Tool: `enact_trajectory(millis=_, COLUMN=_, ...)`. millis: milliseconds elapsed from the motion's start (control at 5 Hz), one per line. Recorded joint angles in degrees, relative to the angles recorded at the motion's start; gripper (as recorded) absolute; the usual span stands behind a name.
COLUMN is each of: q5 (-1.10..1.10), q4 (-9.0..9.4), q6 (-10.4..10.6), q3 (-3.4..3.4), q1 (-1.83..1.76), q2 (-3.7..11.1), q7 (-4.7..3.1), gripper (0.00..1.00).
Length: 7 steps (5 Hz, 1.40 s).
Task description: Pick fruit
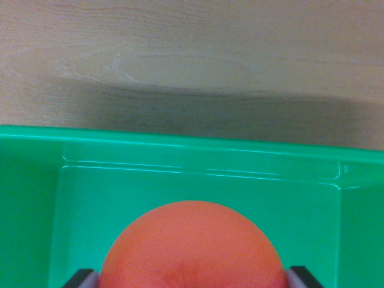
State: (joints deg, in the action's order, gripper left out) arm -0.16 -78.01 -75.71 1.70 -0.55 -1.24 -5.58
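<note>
Wrist view, and the orange (191,249) fills the bottom middle of the picture, a round matte dome with its lower part cut off by the frame edge. It is seen over a green bin (198,157) and the bin's floor, with the far wall and its pale moulded ridge running across behind it. Side walls rise at the wrist view's left and right, both running out of frame. Beyond the far rim lies a light wood-grain table (192,54), and a broad soft shadow falls across it just past the bin. No more of the room shows; table fills the top of the picture. Now the gripper (191,277): only the tips of its fingers (84,279) peek in at the bottom corners of the fruit, one grey-and-black pad at each side, spread to the orange's full width. Each pad sits right against the fruit's flank, so it's pinching the orange between them, though the contact points lie at the very bottom edge and are hard to make out. Whether the fruit touches the bin floor or hangs clear of it, can't tell; its underside is out of view.
</note>
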Motion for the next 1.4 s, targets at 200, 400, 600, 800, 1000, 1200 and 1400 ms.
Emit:
enact_trajectory(millis=200, q5=-0.02, q4=-0.83, q6=-1.33, q3=0.00, q1=-0.01, q2=-0.50, q7=0.01, gripper=1.00)
enact_trajectory(millis=400, q5=-0.02, q4=-0.83, q6=-1.33, q3=0.00, q1=-0.01, q2=-0.50, q7=0.01, gripper=1.00)
enact_trajectory(millis=600, q5=-0.04, q4=-1.47, q6=-2.35, q3=0.01, q1=-0.01, q2=-0.88, q7=0.02, gripper=1.00)
enact_trajectory(millis=800, q5=-0.04, q4=-1.47, q6=-2.35, q3=0.01, q1=-0.01, q2=-0.88, q7=0.02, gripper=1.00)
enact_trajectory(millis=1000, q5=-0.05, q4=-1.90, q6=-3.03, q3=0.01, q1=-0.01, q2=-1.13, q7=0.03, gripper=1.00)
enact_trajectory(millis=1200, q5=-0.05, q4=-1.90, q6=-3.03, q3=0.01, q1=-0.01, q2=-1.13, q7=0.03, gripper=1.00)
enact_trajectory(millis=1400, q5=-0.05, q4=-2.07, q6=-3.31, q3=0.01, q1=-0.02, q2=-1.24, q7=0.03, gripper=1.00)
